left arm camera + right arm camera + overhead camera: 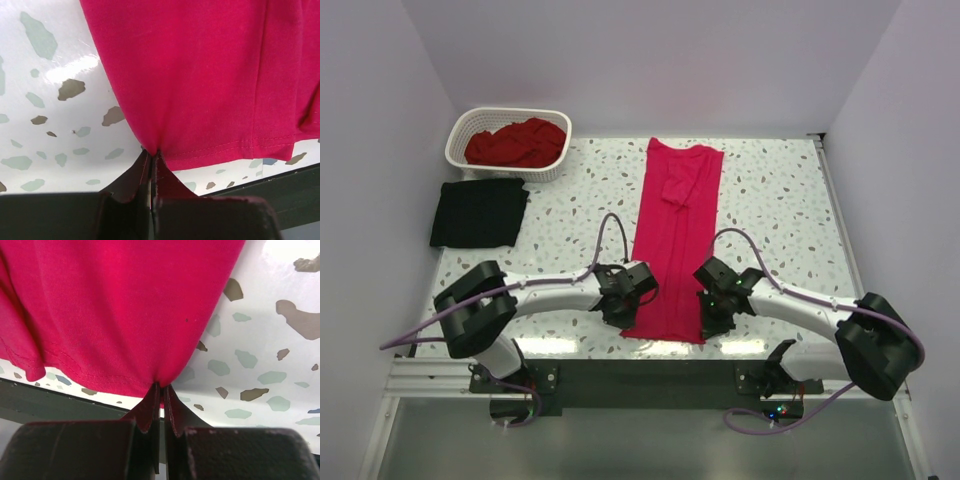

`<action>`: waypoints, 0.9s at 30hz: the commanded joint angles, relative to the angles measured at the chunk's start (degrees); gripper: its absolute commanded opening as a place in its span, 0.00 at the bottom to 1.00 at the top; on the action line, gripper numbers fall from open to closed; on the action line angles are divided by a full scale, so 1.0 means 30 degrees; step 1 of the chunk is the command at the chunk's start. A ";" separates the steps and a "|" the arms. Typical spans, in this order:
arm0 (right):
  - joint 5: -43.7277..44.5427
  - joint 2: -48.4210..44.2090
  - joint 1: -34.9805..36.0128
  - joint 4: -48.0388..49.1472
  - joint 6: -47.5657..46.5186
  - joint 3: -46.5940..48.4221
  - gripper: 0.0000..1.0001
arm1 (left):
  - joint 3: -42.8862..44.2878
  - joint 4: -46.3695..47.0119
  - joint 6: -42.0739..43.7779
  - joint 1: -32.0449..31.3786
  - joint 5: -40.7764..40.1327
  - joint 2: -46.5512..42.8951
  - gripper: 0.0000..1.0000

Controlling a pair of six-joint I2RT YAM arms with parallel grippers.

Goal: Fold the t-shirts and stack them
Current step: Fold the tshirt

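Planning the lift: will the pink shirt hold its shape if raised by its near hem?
Likely floppy: the pink shirt puckers where the left hand and right hand pinch its hem. Probably light, being thin knit. Middle likely sags between them.

My top camera looks down from high on the near side over the whole table (770, 200); both wrist cameras sit close, facing far, sharing the near hem of the pinkish-red t-shirt (200, 75).

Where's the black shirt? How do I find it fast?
Look at the speckled table, then its far left corner, where a white lattice basket holds a dark red t-shirt. Right in front of the basket lies the black t-shirt, folded flat. It is the only black garment; the pinkish-red t-shirt lies long in the middle.
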 commanded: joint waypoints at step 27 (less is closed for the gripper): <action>0.1969 0.1905 -0.4149 -0.5255 -0.6356 1.0839 0.00 | 0.4639 0.0004 0.2978 0.4812 -0.1220 -0.2254 0.00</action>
